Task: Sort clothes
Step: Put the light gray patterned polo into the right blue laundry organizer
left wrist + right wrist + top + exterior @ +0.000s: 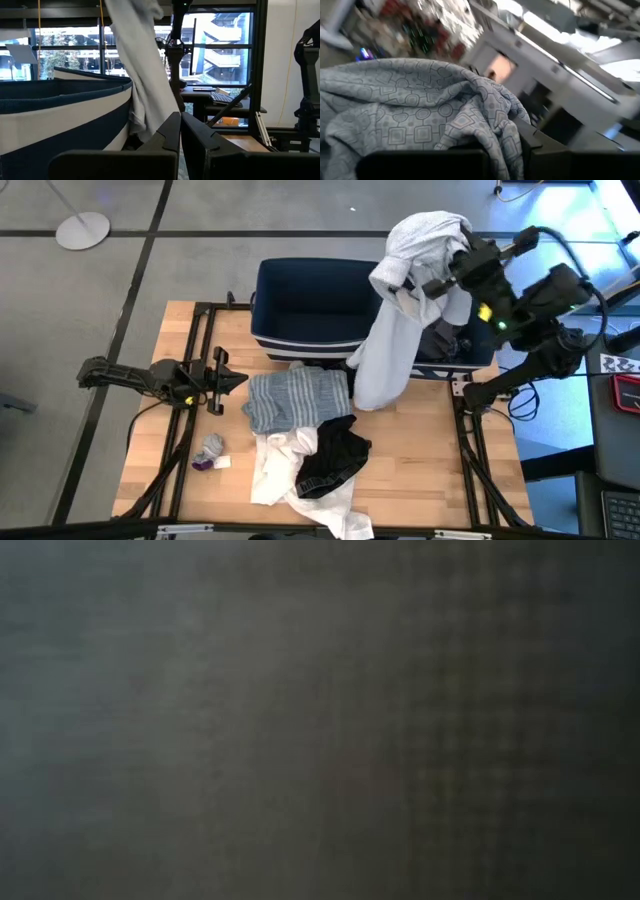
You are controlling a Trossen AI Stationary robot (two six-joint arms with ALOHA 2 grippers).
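Where it drapes limp above the navy bin (310, 305), pale patterned garment (400, 320) pinched in right tool (440, 280).

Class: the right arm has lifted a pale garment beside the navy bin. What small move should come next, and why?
Probably carry it sideways over the navy bin before letting go. The right gripper is shut on the pale garment, which hangs mostly over the bin's right edge and onto the table. The left gripper waits shut by the pile.

white patterned garment (400, 310): pinched in right gripper (432, 280), hanging long below it | grey striped top (295, 398), white piece (275, 465), black item (335, 458): heaped, well below gripper
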